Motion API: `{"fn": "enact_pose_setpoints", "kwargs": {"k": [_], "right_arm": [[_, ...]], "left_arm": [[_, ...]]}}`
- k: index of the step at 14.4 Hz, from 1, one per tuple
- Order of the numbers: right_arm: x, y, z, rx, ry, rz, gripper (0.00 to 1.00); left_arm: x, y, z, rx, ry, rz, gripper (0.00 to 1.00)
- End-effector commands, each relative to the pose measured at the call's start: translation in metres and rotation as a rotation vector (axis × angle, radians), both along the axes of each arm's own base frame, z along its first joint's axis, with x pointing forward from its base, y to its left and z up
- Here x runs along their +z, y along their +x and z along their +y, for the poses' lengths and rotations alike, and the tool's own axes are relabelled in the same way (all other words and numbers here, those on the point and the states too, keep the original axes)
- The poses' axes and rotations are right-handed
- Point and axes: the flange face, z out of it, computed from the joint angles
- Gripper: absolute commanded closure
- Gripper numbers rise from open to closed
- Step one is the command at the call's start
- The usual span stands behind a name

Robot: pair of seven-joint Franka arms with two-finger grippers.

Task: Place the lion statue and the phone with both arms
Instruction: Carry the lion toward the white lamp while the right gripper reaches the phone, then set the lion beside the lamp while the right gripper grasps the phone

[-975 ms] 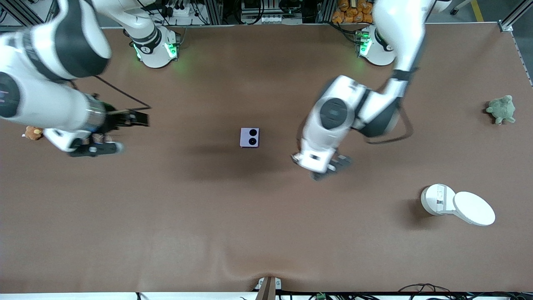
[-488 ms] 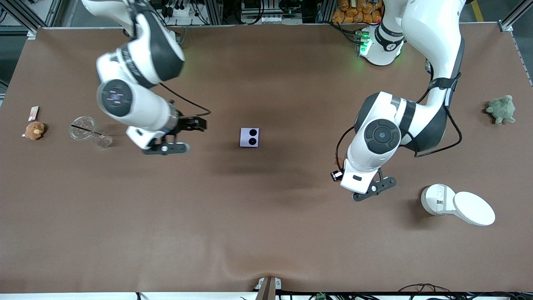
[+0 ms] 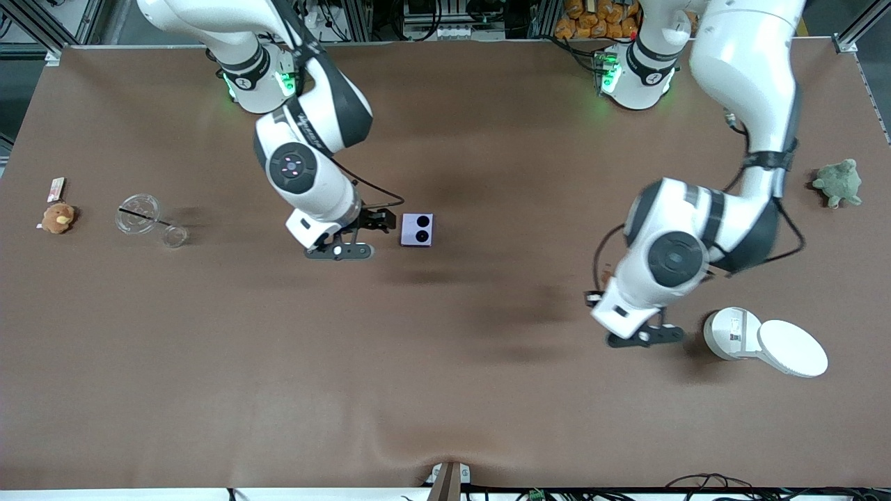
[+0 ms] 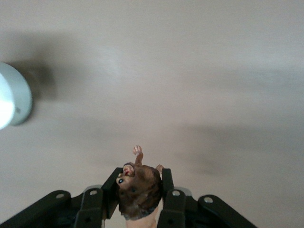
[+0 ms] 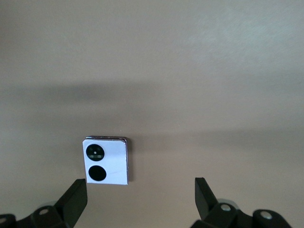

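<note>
The phone (image 3: 417,229), pale lavender with two black circles, lies flat near the middle of the table. It also shows in the right wrist view (image 5: 105,161). My right gripper (image 3: 380,221) hangs open just beside the phone, toward the right arm's end; in its wrist view (image 5: 140,192) the phone sits off to one side, close to one finger (image 5: 75,195). My left gripper (image 4: 140,183) is shut on the lion statue (image 4: 138,190), a small reddish-brown figurine, and holds it above bare table next to the white round case (image 3: 731,332). In the front view the left hand (image 3: 626,316) hides most of the statue.
The white round case has its lid (image 3: 792,348) swung open, and shows in the left wrist view (image 4: 12,99). A green plush turtle (image 3: 839,182) lies at the left arm's end. A tan plush toy (image 3: 57,217) and clear plastic cup parts (image 3: 139,212) lie at the right arm's end.
My right gripper swept from over the clear cup parts to beside the phone. My left arm carried the lion statue from near the table's middle to beside the white case.
</note>
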Motion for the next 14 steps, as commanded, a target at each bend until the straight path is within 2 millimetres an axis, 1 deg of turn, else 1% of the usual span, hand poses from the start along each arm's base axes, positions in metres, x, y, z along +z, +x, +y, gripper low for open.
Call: {"fn": "enact_pose_setpoints", "kwargs": {"k": [1,3,4,5,7,8,10,11,13,14], "right_arm": [[-0.034,-0.019,0.034,-0.028,-0.003,-0.016,0.00],[-0.051,-0.023,0.043,-0.055,-0.009,-0.028,0.00],[-0.061,-0.025,0.046,-0.052,-0.009,-0.037,0.00],[-0.071,-0.033,0.050,-0.068,-0.008,-0.049,0.00],[-0.094,-0.046,0.051,-0.089,0.006,-0.093,0.00],[-0.102,-0.049,0.051,-0.090,0.005,-0.100,0.00],[-0.105,-0.052,0.055,-0.128,0.000,-0.093,0.00],[-0.109,-0.056,0.059,-0.127,-0.003,-0.092,0.00],[-0.122,-0.058,0.061,-0.130,-0.001,-0.100,0.00],[-0.126,-0.059,0.063,-0.135,0.003,-0.109,0.00]], "left_arm": [[-0.013,0.012,0.048,-0.080,0.008,0.039,0.93],[-0.037,0.017,0.072,-0.087,0.005,0.076,0.93],[-0.049,0.020,0.077,-0.076,0.000,0.078,0.93],[-0.051,0.027,0.086,-0.059,0.004,0.055,0.93],[-0.068,0.035,0.102,-0.045,0.016,0.029,0.93],[-0.080,0.039,0.110,-0.036,0.021,0.009,0.92],[-0.092,0.041,0.106,-0.033,0.036,-0.008,0.92],[-0.091,0.041,0.108,-0.049,0.061,-0.012,0.92],[-0.093,0.041,0.110,-0.076,0.098,-0.012,0.91],[-0.093,0.041,0.114,-0.079,0.107,-0.012,0.90]]}}
